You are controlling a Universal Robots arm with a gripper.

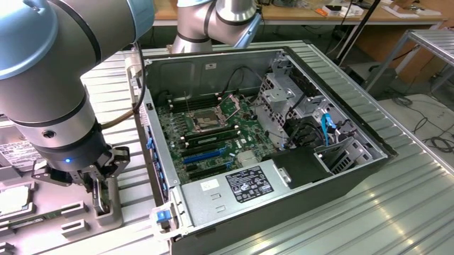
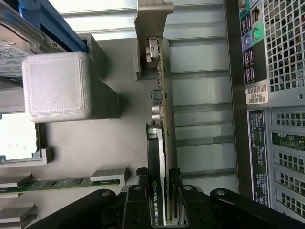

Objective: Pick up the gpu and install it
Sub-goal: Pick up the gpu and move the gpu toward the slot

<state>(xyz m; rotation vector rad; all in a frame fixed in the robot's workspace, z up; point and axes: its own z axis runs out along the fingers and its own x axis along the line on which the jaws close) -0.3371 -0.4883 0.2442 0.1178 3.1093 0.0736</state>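
Observation:
The gpu (image 2: 157, 143) stands on its edge in a grey holder (image 2: 105, 143), its silver bracket (image 2: 153, 19) at the far end and a green-lettered label on its near end. My gripper (image 2: 158, 180) straddles the near end of the card, one black finger (image 2: 142, 183) on each side, closed on its faces. In the exterior view the gripper (image 1: 99, 192) hangs low over the holder (image 1: 106, 215) on the exterior view's left, just outside the open computer case (image 1: 341, 101). Blue expansion slots (image 1: 202, 155) show on the motherboard (image 1: 212, 122) inside.
A grey printed block (image 2: 57, 86) rises beside the gpu's slot. A green memory stick (image 2: 62, 183) lies in the same tray. The case's rear panel (image 2: 276, 119) stands close alongside the card. A power supply (image 1: 245, 186) and a drive cage (image 1: 284, 95) fill the case's other side.

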